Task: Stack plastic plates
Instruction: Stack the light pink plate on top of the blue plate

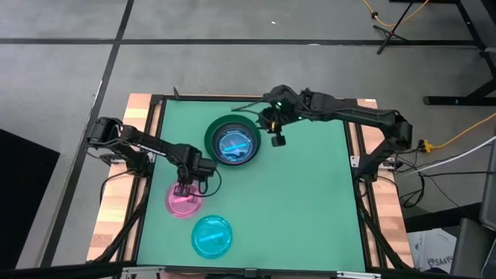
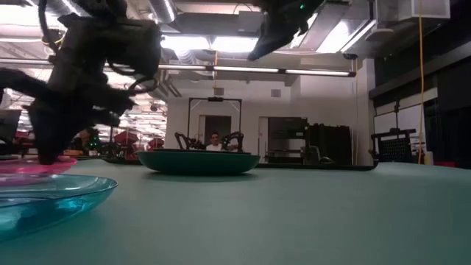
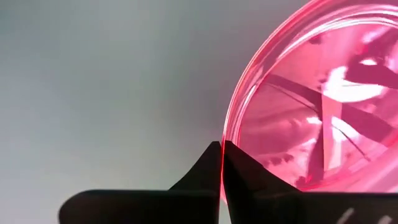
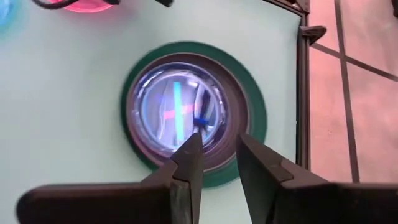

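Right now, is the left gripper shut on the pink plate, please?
Shut: the left gripper pinches the pink plate at its rim, fingers meeting.

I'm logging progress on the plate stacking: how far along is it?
Done: a stack sits in the large green plate. In hand: the left gripper is shut on the pink plate's rim. Left: that one and the cyan plate. The right gripper is moving, part open, up beside the stack.

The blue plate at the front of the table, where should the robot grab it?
Probably by its raised rim. The cyan plate lies flat and right way up on the table, so only the thin edge offers a pinch. Coming down from above on the side nearest the left gripper seems easiest; that gripper is shut on the pink plate rim the same way.
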`<state>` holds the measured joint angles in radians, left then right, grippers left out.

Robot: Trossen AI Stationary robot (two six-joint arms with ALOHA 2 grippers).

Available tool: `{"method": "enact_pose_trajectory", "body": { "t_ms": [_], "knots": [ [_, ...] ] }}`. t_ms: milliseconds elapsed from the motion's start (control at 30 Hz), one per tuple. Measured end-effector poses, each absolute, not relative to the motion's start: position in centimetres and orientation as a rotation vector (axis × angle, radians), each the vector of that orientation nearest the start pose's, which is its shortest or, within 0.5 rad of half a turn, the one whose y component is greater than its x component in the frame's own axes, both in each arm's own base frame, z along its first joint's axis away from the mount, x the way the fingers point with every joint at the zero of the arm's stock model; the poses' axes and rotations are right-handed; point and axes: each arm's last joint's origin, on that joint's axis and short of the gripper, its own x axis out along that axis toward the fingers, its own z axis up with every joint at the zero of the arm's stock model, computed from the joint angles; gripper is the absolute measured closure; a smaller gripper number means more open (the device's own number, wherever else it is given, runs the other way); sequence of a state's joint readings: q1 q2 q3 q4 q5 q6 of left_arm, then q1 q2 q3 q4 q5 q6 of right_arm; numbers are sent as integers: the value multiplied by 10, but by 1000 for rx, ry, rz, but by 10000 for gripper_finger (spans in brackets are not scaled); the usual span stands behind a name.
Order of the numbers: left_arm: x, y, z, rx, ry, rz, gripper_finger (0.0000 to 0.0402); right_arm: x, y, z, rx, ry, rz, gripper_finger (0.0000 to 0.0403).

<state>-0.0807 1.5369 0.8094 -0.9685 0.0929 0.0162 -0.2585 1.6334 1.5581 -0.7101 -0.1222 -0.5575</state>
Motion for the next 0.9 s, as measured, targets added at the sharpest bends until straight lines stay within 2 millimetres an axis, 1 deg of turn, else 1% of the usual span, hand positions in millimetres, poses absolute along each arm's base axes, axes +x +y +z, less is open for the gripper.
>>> {"method": "enact_pose_trajectory", "body": {
  "t_ms": [200, 267, 400, 500, 700, 800, 900],
  "knots": [
    [236, -19, 170, 40, 1620, -192, 401, 332, -60, 349, -421, 818, 117, 315],
    [241, -15, 176, 40, 1593, -190, 401, 330, -53, 351, -438, 831, 99, 315],
    [253, -5, 190, 44, 1530, -189, 401, 328, -40, 349, -451, 877, 89, 315],
    [261, 5, 201, 41, 1481, -185, 401, 329, -32, 340, -458, 894, 112, 315],
    [272, 28, 221, -38, 1389, -173, 401, 327, -23, 320, -420, 950, 128, 315],
    [273, 42, 227, -77, 1357, -141, 401, 327, -22, 311, -403, 961, 124, 315],
    [273, 56, 229, -128, 1321, -118, 401, 326, -20, 303, -399, 984, 124, 315]
  ]
}}
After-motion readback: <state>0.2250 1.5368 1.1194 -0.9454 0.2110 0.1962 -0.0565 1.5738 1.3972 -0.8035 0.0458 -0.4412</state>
